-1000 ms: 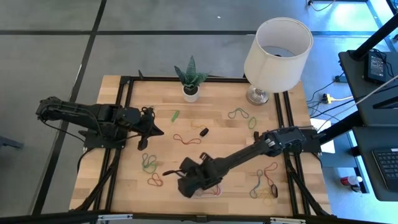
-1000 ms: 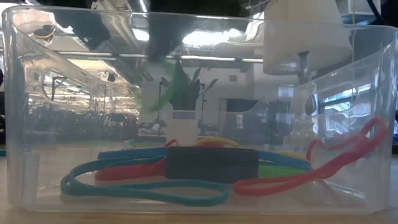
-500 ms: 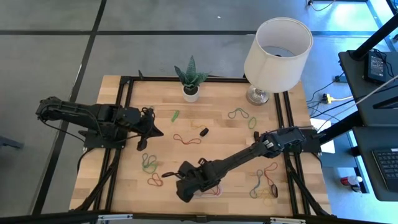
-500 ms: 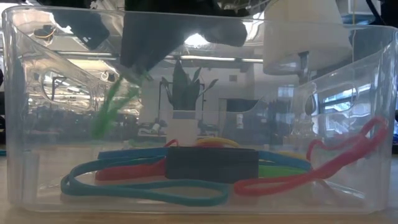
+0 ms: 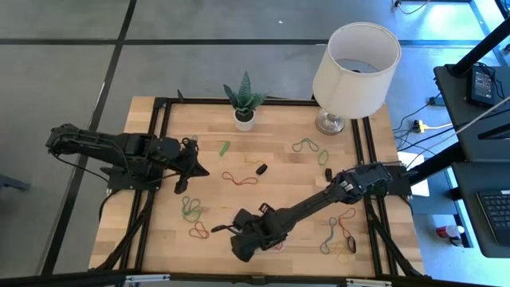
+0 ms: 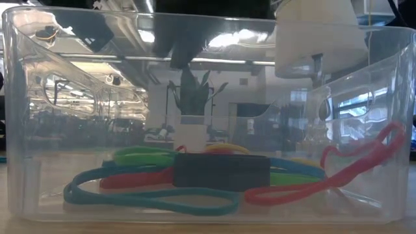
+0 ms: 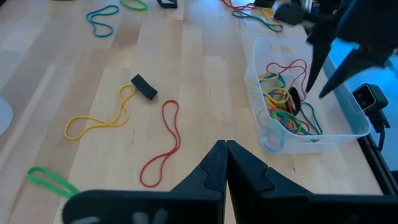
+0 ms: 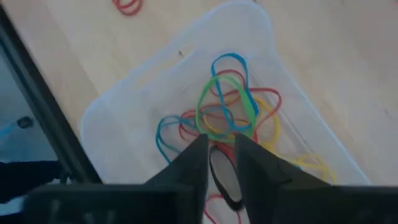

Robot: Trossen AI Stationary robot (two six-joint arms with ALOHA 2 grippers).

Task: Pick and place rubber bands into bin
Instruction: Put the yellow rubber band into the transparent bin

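Rubber bands lie in the bin just below my right end effector, fingers slightly apart, holding nothing.

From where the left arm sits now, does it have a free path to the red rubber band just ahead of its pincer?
Probably yes. The left pincer is shut and empty, and the red rubber band lies flat on bare wood right ahead of it. The right pincer is over the bin, off to the side.
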